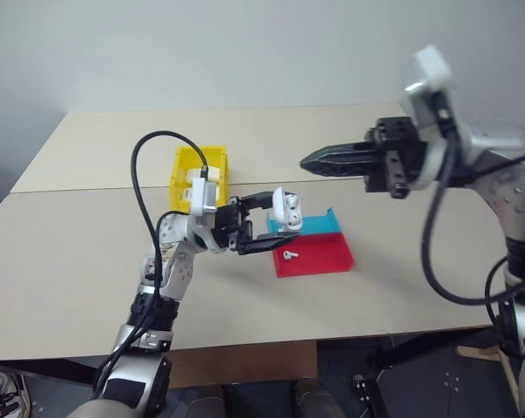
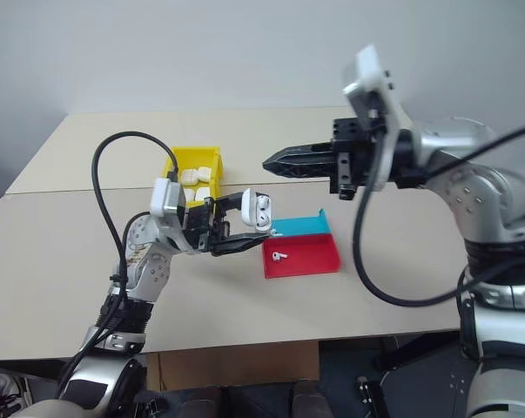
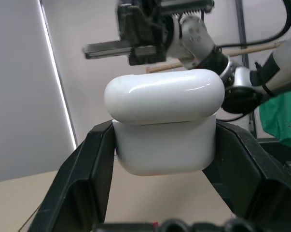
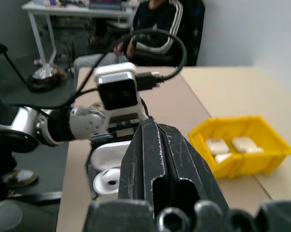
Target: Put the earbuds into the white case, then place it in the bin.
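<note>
Glossy white plastic, rounded like a pebble: the white case [image 1: 286, 209] sat clamped between the two black fingers of the left gripper [image 1: 275, 223], raised above the beige table [image 1: 88, 252] with its hinged lid open (one earbud seated inside). A second tiny stemmed earbud [image 1: 287, 255] lay on the red half of the shallow red-and-teal tray [image 1: 319, 259], just below the held case. The right gripper [image 1: 310, 162] hung higher, well apart from the case, its fingers pressed together on nothing. The bin [image 1: 185, 162], bright yellow with upright walls, stood behind the left gripper and held several white cases.
</note>
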### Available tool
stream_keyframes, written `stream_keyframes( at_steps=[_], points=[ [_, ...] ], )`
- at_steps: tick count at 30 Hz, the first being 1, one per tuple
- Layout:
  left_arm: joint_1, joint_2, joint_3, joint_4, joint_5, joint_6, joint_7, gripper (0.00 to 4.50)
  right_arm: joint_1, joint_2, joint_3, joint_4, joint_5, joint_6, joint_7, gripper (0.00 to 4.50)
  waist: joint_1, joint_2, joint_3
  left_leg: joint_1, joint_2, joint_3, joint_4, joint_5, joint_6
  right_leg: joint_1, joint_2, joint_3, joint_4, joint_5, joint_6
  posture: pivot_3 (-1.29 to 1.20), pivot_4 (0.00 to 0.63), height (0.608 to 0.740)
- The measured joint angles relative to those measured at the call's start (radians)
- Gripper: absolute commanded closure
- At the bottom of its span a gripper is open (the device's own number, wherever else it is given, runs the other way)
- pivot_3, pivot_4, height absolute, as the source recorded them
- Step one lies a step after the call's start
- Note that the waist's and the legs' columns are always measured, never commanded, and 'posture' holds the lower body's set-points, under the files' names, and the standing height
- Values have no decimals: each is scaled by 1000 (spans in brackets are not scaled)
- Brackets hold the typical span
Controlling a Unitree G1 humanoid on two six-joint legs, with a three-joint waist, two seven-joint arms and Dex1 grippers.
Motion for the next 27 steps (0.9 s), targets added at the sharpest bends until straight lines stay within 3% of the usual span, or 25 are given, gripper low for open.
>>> stream_keyframes(
  at_steps=[4, 9, 17, 27],
  points=[
    [-18, -9, -2, 60, 39, -34, 3, 1665, -91, 51, 52, 35, -27, 68, 31, 4438, 2, 0, 0, -3, 0, 0, 0, 0, 0, -2, 0, 0, -1, 0, 0, 0, 150, 740],
    [-36, -27, -10, 107, 79, -76, 10, 1665, -176, 113, 89, 16, -57, 179, -29, 4438, 8, 0, 0, -3, 0, 0, 0, 0, 0, -2, -1, -1, -1, 0, 0, 0, 150, 740],
    [-58, -37, -8, 125, 92, -102, 3, 1665, -148, 129, 140, -69, -145, 227, -92, 4438, 24, 0, 0, -4, 0, 0, 0, 0, 0, -2, -1, -1, 0, 0, 0, 0, 150, 740],
    [-57, -36, -4, 123, 68, -85, -6, 1665, -99, 79, 142, -153, -200, 212, -43, 4438, 23, 0, 0, -3, 0, 0, 1, 0, 0, -2, -1, -1, 0, 0, 0, 0, 150, 740]
  ],
)
